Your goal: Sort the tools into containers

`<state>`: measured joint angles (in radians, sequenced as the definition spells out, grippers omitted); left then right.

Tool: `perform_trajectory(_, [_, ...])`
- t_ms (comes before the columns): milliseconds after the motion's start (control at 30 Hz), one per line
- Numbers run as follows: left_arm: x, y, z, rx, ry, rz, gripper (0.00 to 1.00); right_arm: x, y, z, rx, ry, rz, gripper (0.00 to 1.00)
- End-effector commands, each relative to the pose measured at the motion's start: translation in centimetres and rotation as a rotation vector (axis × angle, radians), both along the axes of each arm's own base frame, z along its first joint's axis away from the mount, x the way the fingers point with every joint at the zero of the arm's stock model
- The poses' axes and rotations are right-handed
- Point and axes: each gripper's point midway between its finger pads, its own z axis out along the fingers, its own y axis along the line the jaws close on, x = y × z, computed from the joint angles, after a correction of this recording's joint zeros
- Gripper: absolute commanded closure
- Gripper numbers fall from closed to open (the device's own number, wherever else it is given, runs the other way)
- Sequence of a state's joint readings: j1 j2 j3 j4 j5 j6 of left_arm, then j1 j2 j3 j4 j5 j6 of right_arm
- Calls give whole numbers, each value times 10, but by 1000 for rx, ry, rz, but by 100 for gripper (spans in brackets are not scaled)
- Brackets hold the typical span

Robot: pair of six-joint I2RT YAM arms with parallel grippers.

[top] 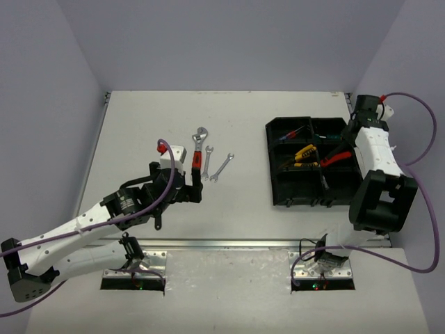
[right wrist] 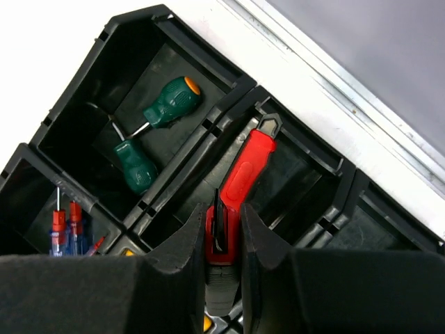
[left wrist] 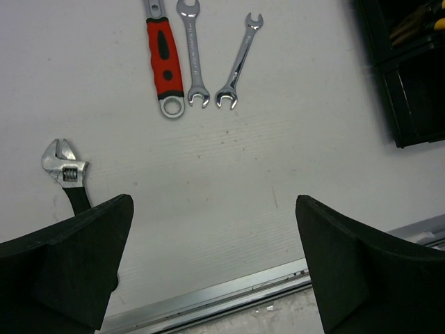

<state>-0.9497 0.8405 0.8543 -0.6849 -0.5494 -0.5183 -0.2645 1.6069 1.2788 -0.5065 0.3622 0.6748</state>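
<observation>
Nearest, at the near edge of the table (top: pixel 139 125), a metal strip (left wrist: pixel 229 291), plain in the left wrist view. Just past it, the left gripper (left wrist: pixel 215 268): spread wide, nothing between the black fingers (left wrist: pixel 66 268), held above bare tabletop. Clear only from this wrist camera: a small adjustable wrench (left wrist: pixel 64 167), silver head, dark handle running under the left finger; just the handle's end shows from above. Further on, three more tools on the table, close side by side but apart: a red-handled wrench (left wrist: pixel 165 59) with its ring end toward the camera, a silver wrench (left wrist: pixel 192 59) lying parallel, and a second silver wrench (left wrist: pixel 238 66) angled off to the right. Same trio visible from overhead, left of the table's middle, well apart from the tray.

Off to the right, the black organiser tray (top: pixel 288 121), two columns of compartments. From overhead, only yellow-handled pliers (top: pixel 304 154) and a red-handled tool (top: pixel 336 158) in the middle row, and blue-and-red screwdrivers in the top row, easy to make out. From the right wrist, far more: two green screwdrivers (right wrist: pixel 170 103) lying in one compartment, the slim blue-and-red screwdrivers (right wrist: pixel 66 226) in its neighbour. At the tray's far right, the right gripper (right wrist: pixel 222 240): pinched narrow on a red utility knife (right wrist: pixel 243 174), gripped at its near end, body pointing away over the compartment beside the green pair. Touching that compartment's floor or held above it: cannot tell.
</observation>
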Motion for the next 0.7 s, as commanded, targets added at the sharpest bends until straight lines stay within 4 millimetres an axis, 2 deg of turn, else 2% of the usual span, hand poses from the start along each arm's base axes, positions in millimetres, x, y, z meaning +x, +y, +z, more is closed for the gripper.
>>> perform_trajectory(0, [1,-5,7,-16,-25,-27,0,11,-3,-3,6,-70,-44,100])
perform_trajectory(100, [0,-5,9,-26,-31,-30,0,8,2,-20,42,-76,-61,99])
perform_trajectory(133, [0,-5,9,-28,-32,-31,0,6,3,-25,50,-76,-62,94])
perform_trajectory(167, [0,-4,9,-30,-33,-31,0,6,5,-29,57,-79,-53,85])
perform_trajectory(267, [0,-5,9,-32,-32,-34,0,4,8,-33,73,-68,-47,32])
perform_trajectory(300, [0,-5,8,-29,-30,-34,0,3,10,-32,78,-63,-48,25])
perform_trajectory(467, [3,-4,5,-12,-21,-5,0,2,12,-8,70,-91,-20,10])
perform_trajectory(533, [5,0,4,-5,-21,29,0,3,17,6,74,-112,10,9])
perform_trajectory(567, [7,3,2,14,-17,50,0,5,24,12,90,-126,43,2])
perform_trajectory(600, [7,4,1,18,-17,54,0,5,26,18,92,-135,50,1])
perform_trajectory(667, [11,9,-1,25,-6,108,0,8,48,34,104,-155,149,1])
